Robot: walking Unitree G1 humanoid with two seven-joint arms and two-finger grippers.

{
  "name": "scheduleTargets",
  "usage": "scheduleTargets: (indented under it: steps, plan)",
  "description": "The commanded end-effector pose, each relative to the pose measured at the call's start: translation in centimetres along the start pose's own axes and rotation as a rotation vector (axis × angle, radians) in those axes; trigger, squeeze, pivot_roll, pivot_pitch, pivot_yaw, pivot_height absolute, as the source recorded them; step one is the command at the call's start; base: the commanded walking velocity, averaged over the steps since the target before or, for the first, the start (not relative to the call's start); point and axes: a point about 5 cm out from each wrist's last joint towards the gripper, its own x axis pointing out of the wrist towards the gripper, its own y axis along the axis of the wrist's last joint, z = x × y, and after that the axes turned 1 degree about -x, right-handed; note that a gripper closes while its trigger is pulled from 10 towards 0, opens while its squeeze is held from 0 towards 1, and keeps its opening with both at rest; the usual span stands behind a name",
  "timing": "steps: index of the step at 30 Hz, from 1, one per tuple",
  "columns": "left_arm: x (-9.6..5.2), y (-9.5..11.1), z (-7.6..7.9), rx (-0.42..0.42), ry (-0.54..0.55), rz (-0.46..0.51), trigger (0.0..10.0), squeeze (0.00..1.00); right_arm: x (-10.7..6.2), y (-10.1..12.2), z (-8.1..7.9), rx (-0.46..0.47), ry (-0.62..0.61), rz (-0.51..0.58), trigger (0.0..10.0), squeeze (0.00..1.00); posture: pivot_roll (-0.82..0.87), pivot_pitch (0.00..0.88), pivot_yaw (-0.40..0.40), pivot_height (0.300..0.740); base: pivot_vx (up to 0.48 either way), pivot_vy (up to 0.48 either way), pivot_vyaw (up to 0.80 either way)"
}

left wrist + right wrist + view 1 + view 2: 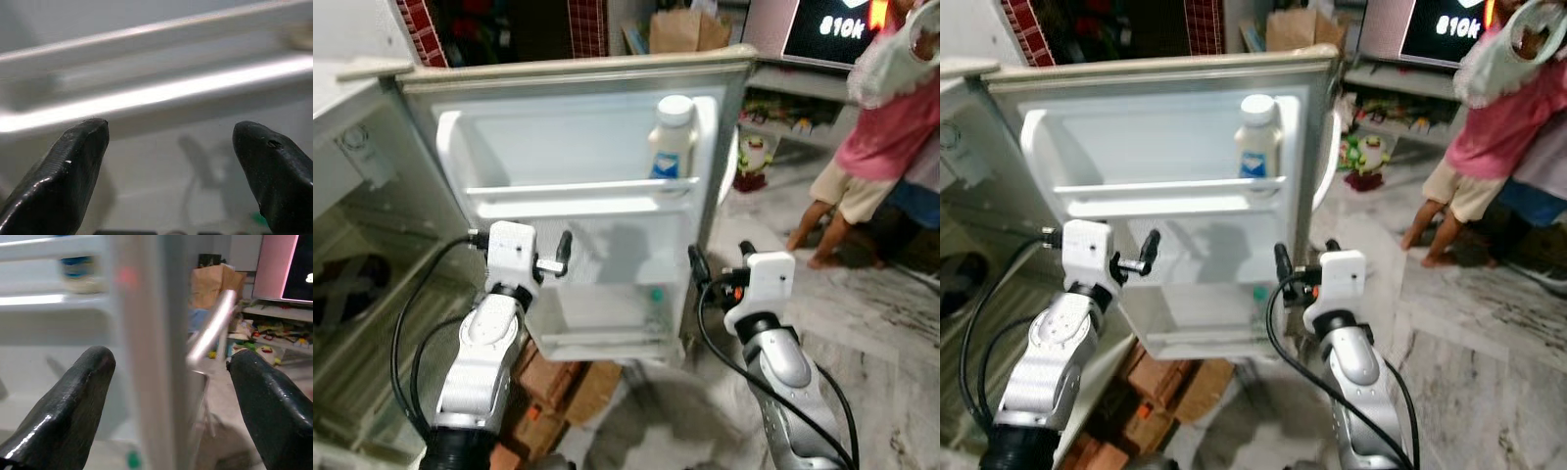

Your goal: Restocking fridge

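Bottle [672,137] upright on door shelf [578,186], base hidden; left gripper [171,147] and right gripper [168,382] spread empty; lower bin [607,313] contents probably green-capped, blurred

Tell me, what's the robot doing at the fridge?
The robot stands facing the open fridge door. Both its hands are raised toward the door's inner shelves, open and holding nothing: the left hand near the middle shelf, the right hand by the door's edge. A white bottle sits in the top door shelf. A person stands off to the right.
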Motion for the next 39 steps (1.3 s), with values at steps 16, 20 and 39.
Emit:
scheduleTargets:
  steps: [16,20,39]
  plan:
    - [0.3,-0.1,0.2,0.008,0.006,0.001,10.0,0.00,0.8,1.4,-0.3,-0.038,0.079,0.075,10.0,0.00,-0.01,0.000,0.063,0.740,0.000,-0.387,0.80]
    - [0.4,-0.1,0.2,0.012,0.007,0.002,10.0,0.00,1.0,1.6,-0.2,-0.032,0.077,0.082,10.0,0.00,-0.01,0.000,0.064,0.740,0.063,-0.397,0.80]
    - [0.4,-0.5,-0.2,0.012,0.048,-0.011,10.0,0.00,1.1,1.8,-0.3,-0.055,0.110,0.113,10.0,0.00,-0.01,0.000,0.065,0.740,0.239,-0.315,0.79]
